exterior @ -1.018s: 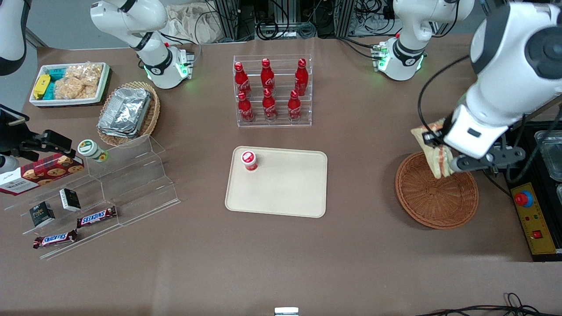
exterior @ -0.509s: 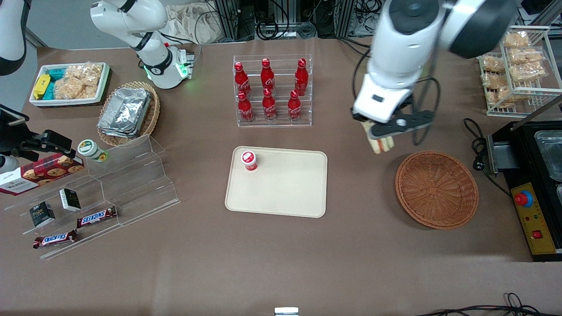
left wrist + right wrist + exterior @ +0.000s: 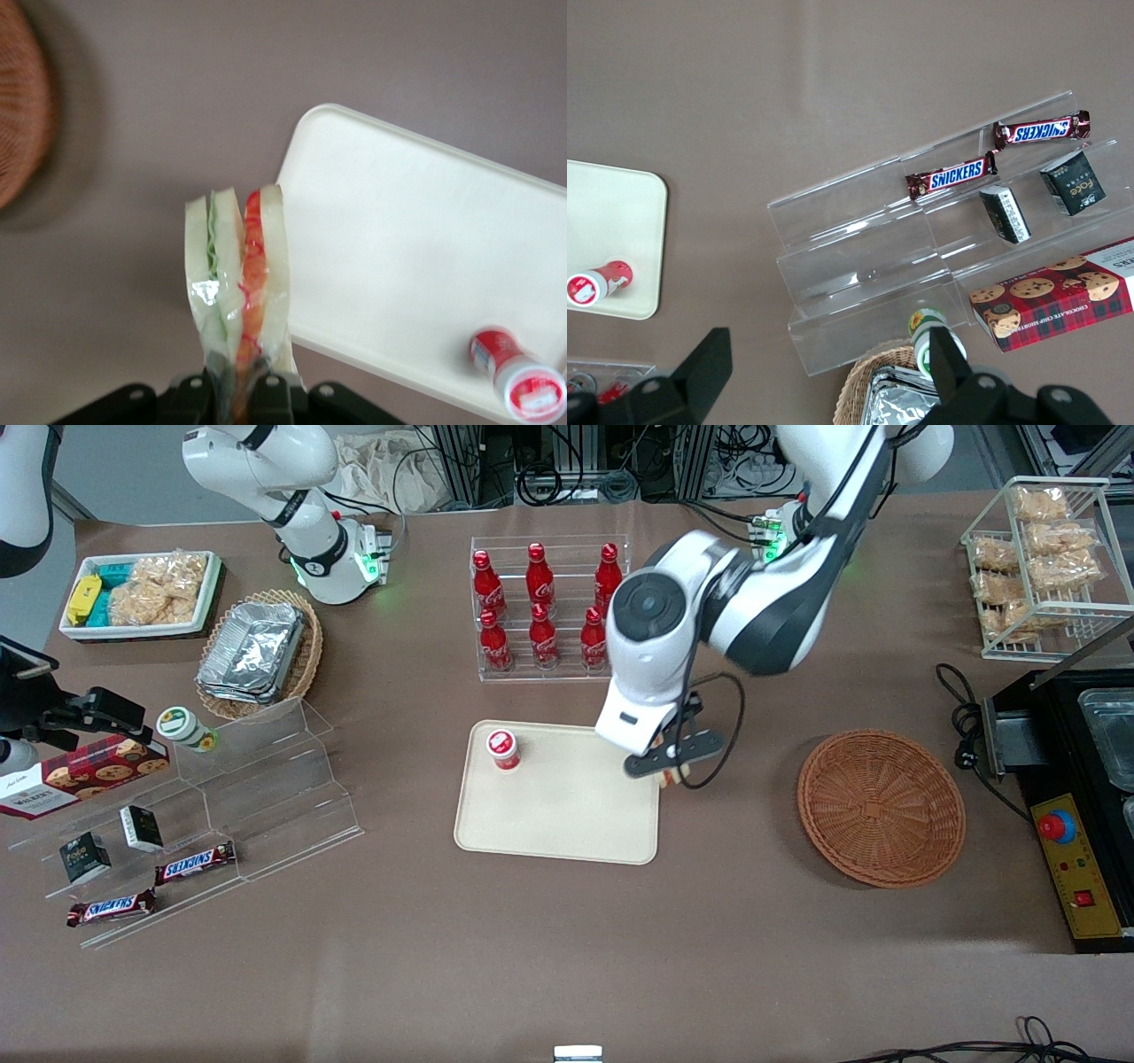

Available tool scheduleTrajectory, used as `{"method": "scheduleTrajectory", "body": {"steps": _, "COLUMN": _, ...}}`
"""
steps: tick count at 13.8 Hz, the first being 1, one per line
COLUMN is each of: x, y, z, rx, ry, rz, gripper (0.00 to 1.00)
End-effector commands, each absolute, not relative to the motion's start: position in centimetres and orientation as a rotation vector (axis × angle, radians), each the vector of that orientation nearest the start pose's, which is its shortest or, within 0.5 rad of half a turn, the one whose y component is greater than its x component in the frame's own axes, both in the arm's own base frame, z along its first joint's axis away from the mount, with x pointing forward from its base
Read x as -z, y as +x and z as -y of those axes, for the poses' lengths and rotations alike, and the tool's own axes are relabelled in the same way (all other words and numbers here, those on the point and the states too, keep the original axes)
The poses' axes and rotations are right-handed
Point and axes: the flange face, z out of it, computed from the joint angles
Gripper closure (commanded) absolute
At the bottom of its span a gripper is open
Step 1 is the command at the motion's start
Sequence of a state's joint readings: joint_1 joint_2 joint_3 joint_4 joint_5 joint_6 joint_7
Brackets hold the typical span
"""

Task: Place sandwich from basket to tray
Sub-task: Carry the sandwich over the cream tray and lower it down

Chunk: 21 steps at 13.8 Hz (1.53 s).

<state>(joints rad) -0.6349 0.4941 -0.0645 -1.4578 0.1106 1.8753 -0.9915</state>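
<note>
Cream tray (image 3: 416, 257) sits just beside the gripper (image 3: 237, 390), clamped on the sandwich (image 3: 237, 266); releasing now risks missing its rim.

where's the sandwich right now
The sandwich is held in the left gripper, in the air over the tray's edge nearest the basket, which it has left.
</note>
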Motion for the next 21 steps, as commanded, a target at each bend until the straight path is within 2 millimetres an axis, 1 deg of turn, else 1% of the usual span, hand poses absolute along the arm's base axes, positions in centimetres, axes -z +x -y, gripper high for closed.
{"method": "scheduleTrajectory", "body": {"steps": 1, "x": -33.7, "y": 54.6, "z": 45.3, "rx": 0.041, "ry": -3.011, "rz": 0.435, "gripper": 0.96}}
{"method": "scheduleTrajectory", "body": {"steps": 2, "x": -31.6, "y": 54.8, "z": 45.6, "rx": 0.035, "ry": -3.013, "rz": 0.439, "gripper": 0.96}}
{"method": "scheduleTrajectory", "body": {"steps": 5, "x": -26.9, "y": 55.0, "z": 46.2, "rx": 0.027, "ry": -3.027, "rz": 0.432, "gripper": 0.96}}
{"method": "scheduleTrajectory", "body": {"steps": 7, "x": -24.8, "y": 55.0, "z": 46.3, "rx": 0.021, "ry": -3.026, "rz": 0.427, "gripper": 0.96}}
{"method": "scheduleTrajectory", "body": {"steps": 8, "x": -24.0, "y": 55.0, "z": 46.3, "rx": 0.014, "ry": -3.021, "rz": 0.424, "gripper": 0.94}}
{"method": "scheduleTrajectory", "body": {"steps": 10, "x": -23.1, "y": 55.0, "z": 46.3, "rx": 0.014, "ry": -3.025, "rz": 0.422, "gripper": 0.83}}
{"method": "scheduleTrajectory", "body": {"steps": 11, "x": -22.6, "y": 55.0, "z": 46.3, "rx": 0.009, "ry": -3.022, "rz": 0.421, "gripper": 0.76}}
{"method": "scheduleTrajectory", "body": {"steps": 12, "x": -22.4, "y": 55.0, "z": 46.3, "rx": 0.007, "ry": -3.021, "rz": 0.421, "gripper": 0.67}}
{"method": "scheduleTrajectory", "body": {"steps": 13, "x": -22.4, "y": 54.9, "z": 46.3, "rx": 0.001, "ry": -3.024, "rz": 0.427, "gripper": 0.54}}
{"method": "scheduleTrajectory", "body": {"steps": 14, "x": -22.8, "y": 55.1, "z": 46.3, "rx": 0.004, "ry": -3.029, "rz": 0.435, "gripper": 0.38}}
{"method": "scheduleTrajectory", "body": {"steps": 15, "x": -23.5, "y": 55.1, "z": 46.3, "rx": 0.010, "ry": -3.032, "rz": 0.447, "gripper": 0.17}}
{"method": "scheduleTrajectory", "body": {"steps": 16, "x": -25.1, "y": 55.3, "z": 46.4, "rx": 0.028, "ry": -3.042, "rz": 0.479, "gripper": 0.00}}
{"method": "scheduleTrajectory", "body": {"steps": 17, "x": -27.8, "y": 55.4, "z": 46.3, "rx": 0.059, "ry": -3.049, "rz": 0.556, "gripper": 0.00}}
{"method": "scheduleTrajectory", "body": {"steps": 18, "x": -31.3, "y": 55.7, "z": 46.0, "rx": 0.096, "ry": -3.053, "rz": 0.644, "gripper": 0.00}}
{"method": "scheduleTrajectory", "body": {"steps": 20, "x": -38.1, "y": 55.4, "z": 44.9, "rx": 0.133, "ry": -3.051, "rz": 0.731, "gripper": 0.00}}
{"method": "scheduleTrajectory", "body": {"steps": 21, "x": -41.5, "y": 55.3, "z": 43.8, "rx": 0.149, "ry": -3.051, "rz": 0.761, "gripper": 0.00}}
